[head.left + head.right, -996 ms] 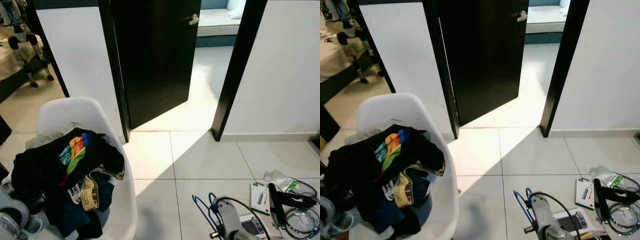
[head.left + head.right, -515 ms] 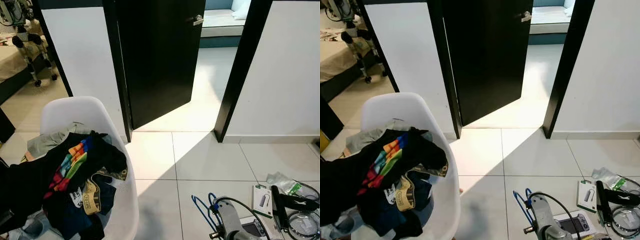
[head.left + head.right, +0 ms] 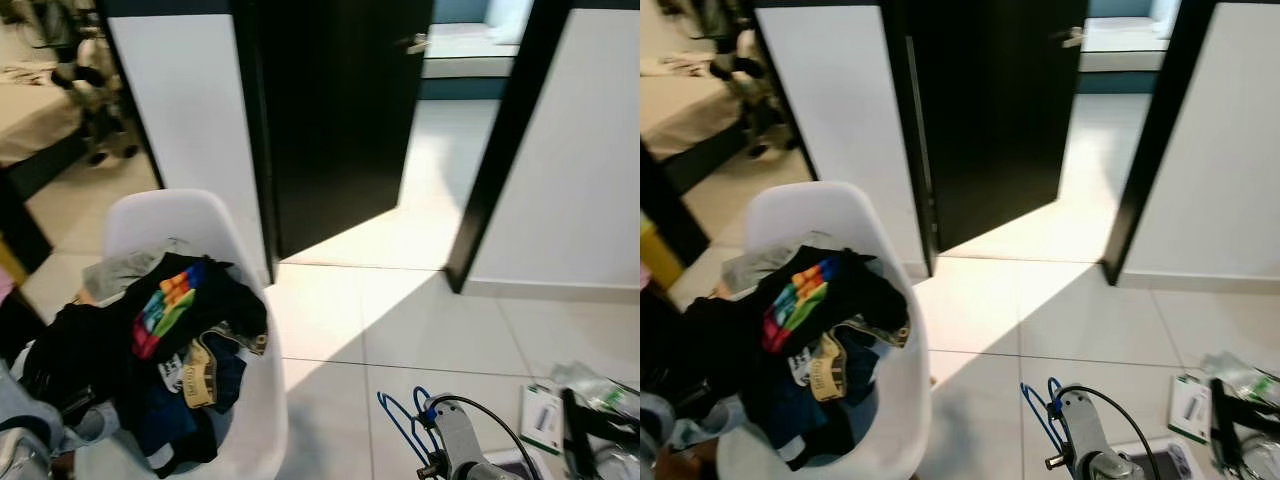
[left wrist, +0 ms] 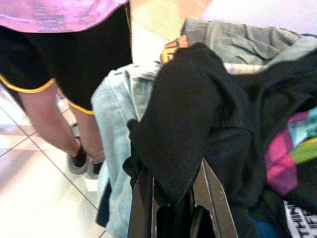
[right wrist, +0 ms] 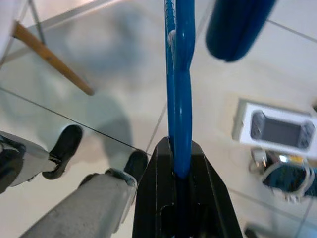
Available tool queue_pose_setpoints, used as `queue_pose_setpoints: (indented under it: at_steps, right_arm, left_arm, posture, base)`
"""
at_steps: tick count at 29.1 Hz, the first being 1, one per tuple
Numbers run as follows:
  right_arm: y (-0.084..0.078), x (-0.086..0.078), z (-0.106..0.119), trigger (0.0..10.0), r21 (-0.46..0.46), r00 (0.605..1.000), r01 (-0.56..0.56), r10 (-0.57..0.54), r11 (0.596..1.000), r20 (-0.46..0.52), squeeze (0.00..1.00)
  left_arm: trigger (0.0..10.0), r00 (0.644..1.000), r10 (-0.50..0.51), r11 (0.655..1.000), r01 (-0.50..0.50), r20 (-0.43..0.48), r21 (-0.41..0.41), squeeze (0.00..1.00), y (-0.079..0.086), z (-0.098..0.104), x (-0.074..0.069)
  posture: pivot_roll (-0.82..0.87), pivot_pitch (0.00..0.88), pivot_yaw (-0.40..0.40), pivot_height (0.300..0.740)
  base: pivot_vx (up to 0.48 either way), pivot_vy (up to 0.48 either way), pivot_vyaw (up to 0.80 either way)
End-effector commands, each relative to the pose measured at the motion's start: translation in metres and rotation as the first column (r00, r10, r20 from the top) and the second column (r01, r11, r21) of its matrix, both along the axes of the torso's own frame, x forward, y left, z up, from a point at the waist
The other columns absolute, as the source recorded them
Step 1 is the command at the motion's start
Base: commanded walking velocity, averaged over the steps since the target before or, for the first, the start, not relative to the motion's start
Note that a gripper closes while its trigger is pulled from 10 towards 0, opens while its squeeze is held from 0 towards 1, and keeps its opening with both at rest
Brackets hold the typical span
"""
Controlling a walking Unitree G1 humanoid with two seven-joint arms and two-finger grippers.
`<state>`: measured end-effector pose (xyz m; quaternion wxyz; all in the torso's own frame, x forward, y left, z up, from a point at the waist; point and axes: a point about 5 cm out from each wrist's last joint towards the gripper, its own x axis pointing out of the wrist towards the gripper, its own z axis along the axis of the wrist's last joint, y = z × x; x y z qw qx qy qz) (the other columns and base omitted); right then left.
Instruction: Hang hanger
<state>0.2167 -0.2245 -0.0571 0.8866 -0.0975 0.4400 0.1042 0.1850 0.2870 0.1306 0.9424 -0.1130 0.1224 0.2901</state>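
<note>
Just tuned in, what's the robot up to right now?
The right gripper is shut on a blue hanger, held low over the tiled floor. The left gripper pinches a black garment from the clothes pile in the white chair. A person stands beside the chair.

A blue hanger [image 5: 177, 89], a white chair [image 3: 190, 225] and a black garment [image 4: 198, 119] with rainbow stripes.

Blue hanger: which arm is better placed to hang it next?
Right. The right gripper is shut on the blue hanger; the left gripper is clamped on a black garment on the white chair.
</note>
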Motion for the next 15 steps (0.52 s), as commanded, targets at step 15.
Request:
queue_pose_setpoints:
  at_steps: [15]
  right_arm:
    - [-0.002, 0.003, 0.002, 10.0, -0.067, 1.000, 0.015, -0.014, 0.998, 0.020, 0.00]
  left_arm:
    - [10.0, 0.976, -0.204, 0.972, 0.212, -0.082, 0.106, 0.00, -0.016, 0.000, 0.019]
  posture:
    - [0.08, 0.000, 0.022, 0.740]
  base:
    - [0.000, 0.000, 0.69]
